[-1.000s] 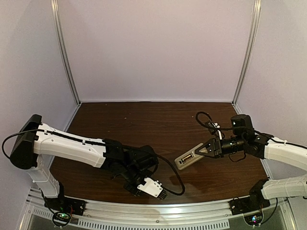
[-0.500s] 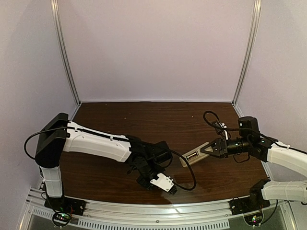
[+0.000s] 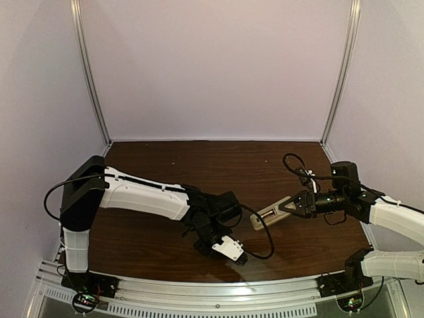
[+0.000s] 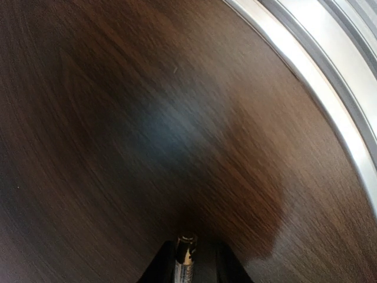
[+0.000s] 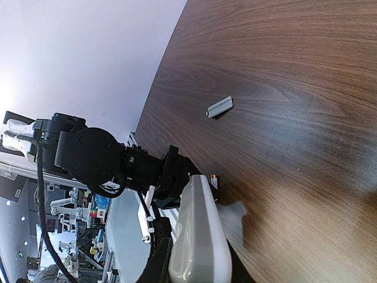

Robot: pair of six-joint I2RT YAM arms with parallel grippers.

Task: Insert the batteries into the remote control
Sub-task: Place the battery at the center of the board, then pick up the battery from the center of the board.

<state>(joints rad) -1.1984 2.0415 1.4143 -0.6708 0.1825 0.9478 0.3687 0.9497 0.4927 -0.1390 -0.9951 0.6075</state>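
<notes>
My right gripper [image 3: 290,206] is shut on the white remote control [image 3: 267,216] and holds it off the table, its free end pointing left. In the right wrist view the remote [image 5: 197,230] fills the gap between my fingers [image 5: 158,266]. My left gripper [image 3: 240,258] is near the table's front edge, below and left of the remote. It is opening around one battery [image 4: 185,259], whose dark end pokes out between the fingers; the tip also shows in the right wrist view [image 5: 213,178]. The second battery is not clearly visible.
A small grey flat strip [image 5: 220,107], like a battery cover, lies on the dark wood table [image 3: 199,165] beyond the left arm. The aluminium front rail [image 4: 330,100] runs close to my left gripper. Lilac walls enclose the back and sides.
My left arm has swung to the right along the front edge with the battery, closer to the remote. My right gripper has drawn the remote slightly to the right.
</notes>
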